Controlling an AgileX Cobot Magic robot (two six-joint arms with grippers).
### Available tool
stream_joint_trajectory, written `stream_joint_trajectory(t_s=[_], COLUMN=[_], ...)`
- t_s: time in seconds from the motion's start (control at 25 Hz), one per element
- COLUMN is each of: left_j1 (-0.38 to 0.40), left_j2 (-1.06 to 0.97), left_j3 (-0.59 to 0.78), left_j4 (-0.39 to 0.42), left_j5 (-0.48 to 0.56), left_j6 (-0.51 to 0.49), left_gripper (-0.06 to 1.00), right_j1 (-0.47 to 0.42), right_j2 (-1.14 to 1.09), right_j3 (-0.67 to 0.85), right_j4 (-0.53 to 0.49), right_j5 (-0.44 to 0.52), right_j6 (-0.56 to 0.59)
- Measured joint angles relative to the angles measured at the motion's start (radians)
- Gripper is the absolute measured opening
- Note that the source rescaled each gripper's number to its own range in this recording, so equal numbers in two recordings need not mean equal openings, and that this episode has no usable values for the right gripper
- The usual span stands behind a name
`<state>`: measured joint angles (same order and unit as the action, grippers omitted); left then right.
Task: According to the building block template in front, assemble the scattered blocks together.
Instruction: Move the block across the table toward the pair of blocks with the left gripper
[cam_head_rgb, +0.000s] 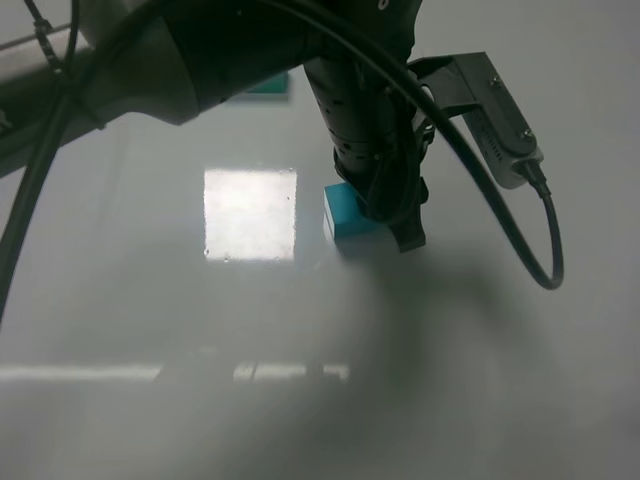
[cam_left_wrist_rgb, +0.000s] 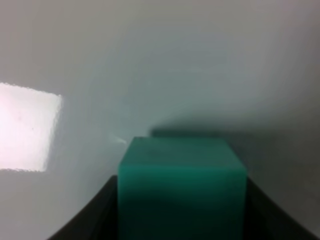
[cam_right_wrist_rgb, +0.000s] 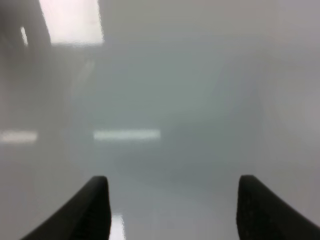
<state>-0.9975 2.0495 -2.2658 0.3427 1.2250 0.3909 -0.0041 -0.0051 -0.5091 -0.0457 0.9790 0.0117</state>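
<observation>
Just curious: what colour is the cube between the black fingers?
Sea-green; the cube shows best in the left wrist view.

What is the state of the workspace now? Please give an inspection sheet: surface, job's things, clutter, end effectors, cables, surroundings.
Surface: glossy pale grey tabletop with a bright rectangular light reflection.
Job's things: small sea-green plain cube held in the left end effector; small teal-blue plain cube beside that end effector in the high view, perhaps the same cube; green edge behind the arm, mostly hidden.
Clutter: nothing seen.
End effectors: left closed on the sea-green cube; right end effector open, empty.
Cables: black cable looping from the grey wrist camera.
Surroundings: nothing seen.
</observation>
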Motion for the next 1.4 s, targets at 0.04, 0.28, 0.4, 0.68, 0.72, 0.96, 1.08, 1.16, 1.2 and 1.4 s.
stream_joint_trajectory(t_s=[0.04, 0.28, 0.4, 0.68, 0.72, 0.96, 1.08, 1.16, 1.2, 1.4], left_j1=[0.001, 0.015, 0.016, 0.016, 0.017, 0.017, 0.018, 0.018, 0.018, 0.019], left_j2=[0.000, 0.014, 0.020, 0.019, 0.019, 0.016, -0.004, -0.028, -0.040, -0.088], left_j3=[0.000, 0.000, 0.000, 0.000, 0.000, 0.000, 0.002, 0.002, 0.002, 0.009], left_j4=[0.000, -0.003, -0.004, -0.004, -0.005, -0.019, -0.023, -0.023, -0.021, -0.002], left_j5=[0.000, 0.000, -0.001, -0.001, -0.001, 0.000, 0.000, 0.000, 0.000, -0.001], left_j6=[0.005, 0.043, 0.051, 0.065, 0.068, 0.098, 0.104, 0.105, 0.105, 0.105], left_gripper=[0.00, 0.00, 0.00, 0.00, 0.00, 0.00, 0.00, 0.00, 0.00, 0.00], right_j1=[0.000, 0.000, 0.000, 0.000, 0.000, 0.000, 0.000, 0.000, 0.000, 0.000], right_j2=[0.000, 0.000, 0.000, 0.000, 0.000, 0.000, 0.000, 0.000, 0.000, 0.000], right_j3=[0.000, 0.000, 0.000, 0.000, 0.000, 0.000, 0.000, 0.000, 0.000, 0.000], right_j4=[0.000, 0.000, 0.000, 0.000, 0.000, 0.000, 0.000, 0.000, 0.000, 0.000], right_j5=[0.000, 0.000, 0.000, 0.000, 0.000, 0.000, 0.000, 0.000, 0.000, 0.000], right_j6=[0.000, 0.000, 0.000, 0.000, 0.000, 0.000, 0.000, 0.000, 0.000, 0.000])
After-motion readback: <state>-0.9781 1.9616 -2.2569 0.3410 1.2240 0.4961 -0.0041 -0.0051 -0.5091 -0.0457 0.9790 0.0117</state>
